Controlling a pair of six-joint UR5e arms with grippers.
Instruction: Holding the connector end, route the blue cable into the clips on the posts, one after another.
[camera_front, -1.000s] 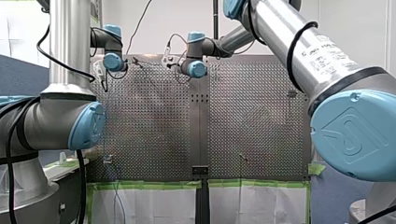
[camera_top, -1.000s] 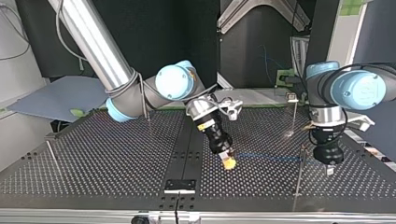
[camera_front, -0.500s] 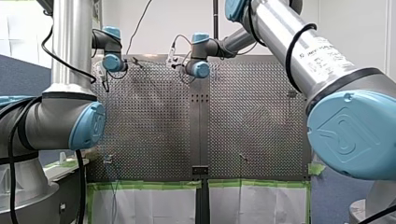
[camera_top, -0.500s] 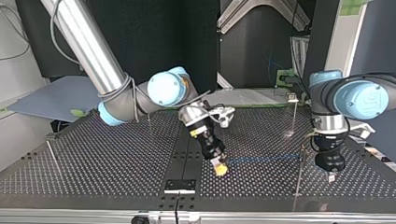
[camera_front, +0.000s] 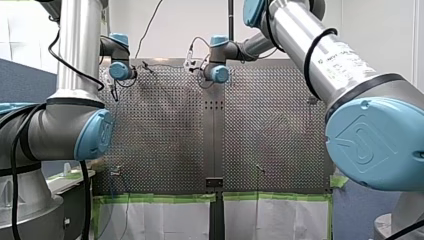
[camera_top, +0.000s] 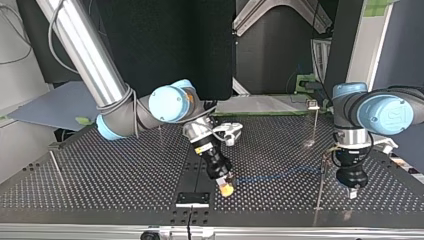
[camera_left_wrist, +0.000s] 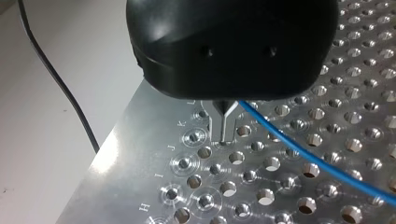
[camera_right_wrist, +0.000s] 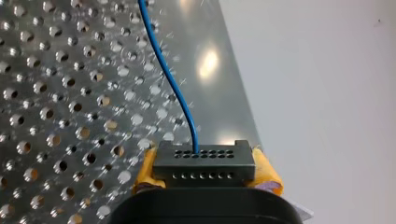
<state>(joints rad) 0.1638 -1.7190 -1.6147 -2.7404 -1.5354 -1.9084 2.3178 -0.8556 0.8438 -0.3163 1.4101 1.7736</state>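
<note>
In the right wrist view my right gripper (camera_right_wrist: 205, 170) is shut on the black connector (camera_right_wrist: 204, 161), yellow pads on both sides. The blue cable (camera_right_wrist: 170, 79) rises out of the connector over the perforated plate. In the top view that gripper (camera_top: 226, 188) hangs low near the table's middle, and the blue cable (camera_top: 280, 173) runs from it to a thin post (camera_top: 320, 187) at the right. My left gripper (camera_top: 351, 191) hovers just beyond that post. In the left wrist view its metal fingers (camera_left_wrist: 223, 126) are pinched shut just above the plate, with the blue cable (camera_left_wrist: 317, 161) passing close beside them.
More thin posts stand on the perforated table (camera_top: 110, 175): one with a clip on top at the back right (camera_top: 315, 120), one at the top view's far left (camera_top: 56, 167), one behind my right arm (camera_top: 159, 134). A black bracket (camera_top: 192, 198) sits at the near edge.
My right gripper has carried the connector toward the top view's left and near edge, drawing the blue cable out longer. My left gripper has shifted slightly toward the near edge.
</note>
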